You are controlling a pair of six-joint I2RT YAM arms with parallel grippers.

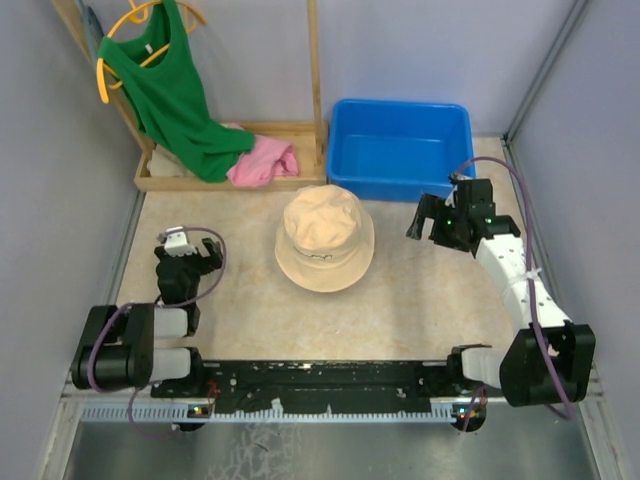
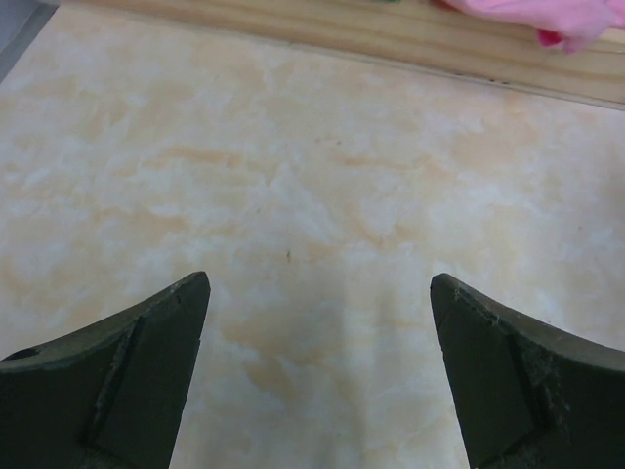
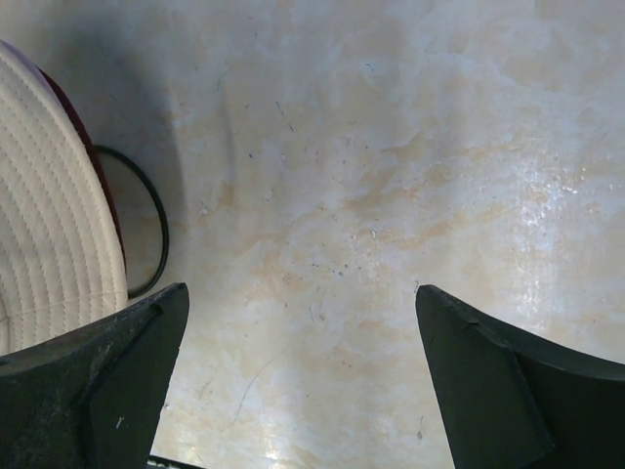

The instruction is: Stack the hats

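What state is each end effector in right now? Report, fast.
Left end effector: open, holding nothing.
Right end effector: open, holding nothing.

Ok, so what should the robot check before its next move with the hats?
1. Left gripper open with nothing in it: ok.
2. Right gripper open with nothing in it: ok.
3. Beige hat sitting crown up on the table, between the two arms: ok.
4. Dark red hat under the beige one: ok, a thin red edge peeks out beneath the brim in the right wrist view.
5. Pink and blue hats in the pile too: cannot tell, since anything under the beige hat is hidden.
6. Grippers clear of the hat: ok, neither one touches it.
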